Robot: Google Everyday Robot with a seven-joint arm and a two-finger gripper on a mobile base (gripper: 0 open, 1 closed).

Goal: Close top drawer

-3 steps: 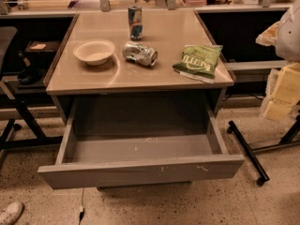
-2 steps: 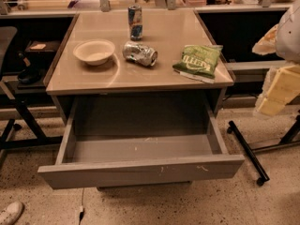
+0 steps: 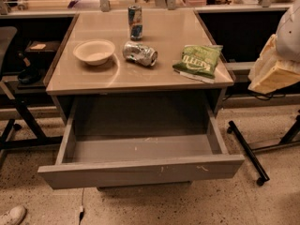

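At 7 o'clock in the view a white shoe is seen on the speckled floor, well apart from the work.

On the worktop, from 10 o'clock round to 2 o'clock, four things are set out:
- a white bowl;
- an upright drink can behind it, toward 12 o'clock;
- a crushed can lying on its side just beside the bowl;
- a green chip bag near the right front corner.

All of them rest on top, and none hangs down into the opening below, so they are judged to be no hindrance to a push.

The top drawer is found under the worktop at 6 o'clock, drawn far out toward the camera with its front panel well clear of the cabinet. The panel is plain, flat and grey, and no handle is fitted. Small white scuffs are seen right of centre. Nothing is seen inside but a grey floor with faint pale marks. As there is no handle, the panel itself is judged to be the surface to be pressed — near its middle, so that the drawer runs in straight.

The gripper is held at 3 o'clock, cream-coloured and cut off by the right edge. It is above and to the right of the drawer and apart from it — not yet brought to the panel. Whether it is spread or closed cannot be told.
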